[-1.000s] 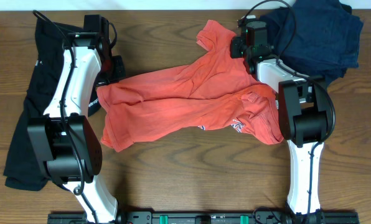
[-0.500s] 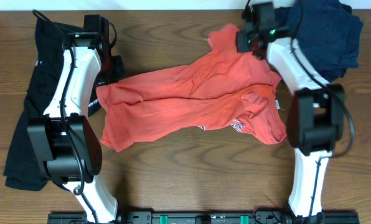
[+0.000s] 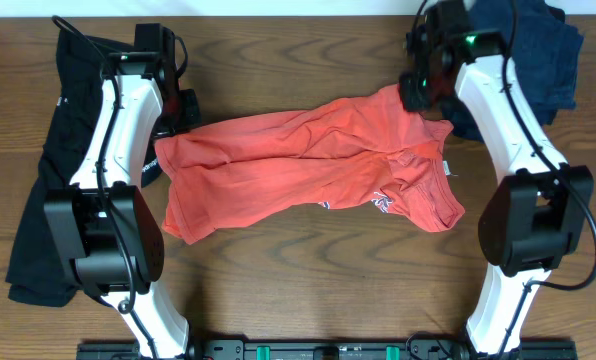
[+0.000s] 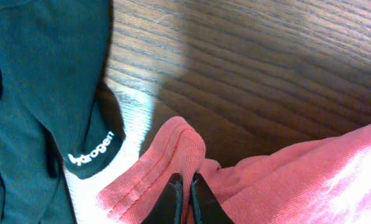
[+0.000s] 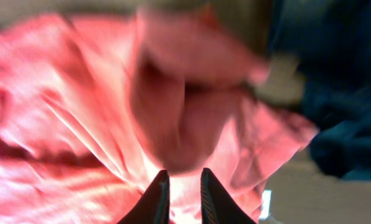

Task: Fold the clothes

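From overhead, the coral-red T-shirt (image 3: 298,165) lies crumpled across the middle of the wooden counter (image 3: 298,50). It runs left to right, with a scrap of lettering (image 3: 383,201) showing near its right end. The left fingers (image 3: 185,112) sit at its far-left corner and the right fingers (image 3: 421,92) at its far-right corner. A long black garment (image 3: 38,200) lies along the left edge, and a dark navy garment (image 3: 533,55) is heaped at the far right.

The left wrist view shows the left fingers (image 4: 173,199) pressed together on the T-shirt's (image 4: 297,180) stitched hem, which is pinched up into a fold. Just beside it lies the black garment (image 4: 36,93) with its white label (image 4: 95,149).

The right wrist view is blurred. The right fingers (image 5: 155,199) stand a little apart over bunched red T-shirt (image 5: 67,124) cloth, and I cannot tell whether they grip it. The navy garment (image 5: 341,93) lies to the right.
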Robot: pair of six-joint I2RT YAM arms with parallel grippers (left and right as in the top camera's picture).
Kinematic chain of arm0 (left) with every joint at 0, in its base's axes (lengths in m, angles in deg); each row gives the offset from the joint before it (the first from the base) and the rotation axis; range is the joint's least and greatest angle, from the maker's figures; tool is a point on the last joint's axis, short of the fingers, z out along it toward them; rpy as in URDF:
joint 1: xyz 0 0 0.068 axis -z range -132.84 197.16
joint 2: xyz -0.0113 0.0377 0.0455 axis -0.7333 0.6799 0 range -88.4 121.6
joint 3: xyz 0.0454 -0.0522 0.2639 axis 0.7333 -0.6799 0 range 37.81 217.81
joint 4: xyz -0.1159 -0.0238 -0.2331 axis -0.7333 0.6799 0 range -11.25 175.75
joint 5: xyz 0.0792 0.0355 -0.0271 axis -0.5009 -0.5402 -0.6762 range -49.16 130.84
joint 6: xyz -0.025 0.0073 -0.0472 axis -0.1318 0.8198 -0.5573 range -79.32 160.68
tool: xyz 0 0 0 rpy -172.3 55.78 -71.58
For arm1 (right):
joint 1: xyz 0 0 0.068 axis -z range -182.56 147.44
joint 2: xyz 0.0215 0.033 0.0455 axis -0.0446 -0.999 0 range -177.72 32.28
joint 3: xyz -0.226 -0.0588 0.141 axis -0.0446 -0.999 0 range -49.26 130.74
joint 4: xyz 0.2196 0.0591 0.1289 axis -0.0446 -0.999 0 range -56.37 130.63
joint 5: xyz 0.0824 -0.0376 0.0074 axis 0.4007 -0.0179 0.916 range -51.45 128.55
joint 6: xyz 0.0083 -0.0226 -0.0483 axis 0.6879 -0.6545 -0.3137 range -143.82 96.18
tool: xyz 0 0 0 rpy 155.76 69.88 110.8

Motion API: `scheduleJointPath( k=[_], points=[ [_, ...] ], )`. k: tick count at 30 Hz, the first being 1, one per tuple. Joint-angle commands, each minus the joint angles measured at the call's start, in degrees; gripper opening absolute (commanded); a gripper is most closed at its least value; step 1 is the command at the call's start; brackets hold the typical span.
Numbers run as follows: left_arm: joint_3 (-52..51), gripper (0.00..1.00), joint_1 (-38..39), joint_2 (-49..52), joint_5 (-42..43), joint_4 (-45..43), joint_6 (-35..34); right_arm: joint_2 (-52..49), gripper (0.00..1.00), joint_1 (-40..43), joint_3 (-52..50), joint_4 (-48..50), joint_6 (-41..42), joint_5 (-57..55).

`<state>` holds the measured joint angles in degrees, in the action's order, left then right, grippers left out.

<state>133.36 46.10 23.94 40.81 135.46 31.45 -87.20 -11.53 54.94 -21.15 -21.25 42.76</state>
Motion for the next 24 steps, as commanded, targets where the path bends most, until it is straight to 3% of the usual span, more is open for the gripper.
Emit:
scheduleJointPath(
  k=[1, 4, 13, 18, 24],
  points=[
    [-0.46, 0.06, -0.22, 0.00, -0.68, 0.24, -0.24, -1.18, 0.22, -0.44, -3.87, 0.48, -0.50, 0.59],
    [-0.46, 0.06, -0.26, 0.00, -0.68, 0.24, 0.11, -1.07, 0.32, 0.26, -3.45, 2.32, -0.50, 1.09],
    [-0.46, 0.06, -0.24, 0.00, -0.68, 0.24, 0.17, -0.76, 0.47, 2.12, 7.19, 8.04, -0.37, 1.64],
    [-0.46, 0.06, -0.24, 0.00, -0.68, 0.24, 0.15, -1.99, 0.53, 3.58, 7.37, 12.76, 6.78, 1.70],
    [-0.46, 0.06, -0.24, 0.00, -0.68, 0.24, 0.17, -8.59, 0.53, 4.63, 7.37, 12.00, 17.03, 4.28]
  ],
)
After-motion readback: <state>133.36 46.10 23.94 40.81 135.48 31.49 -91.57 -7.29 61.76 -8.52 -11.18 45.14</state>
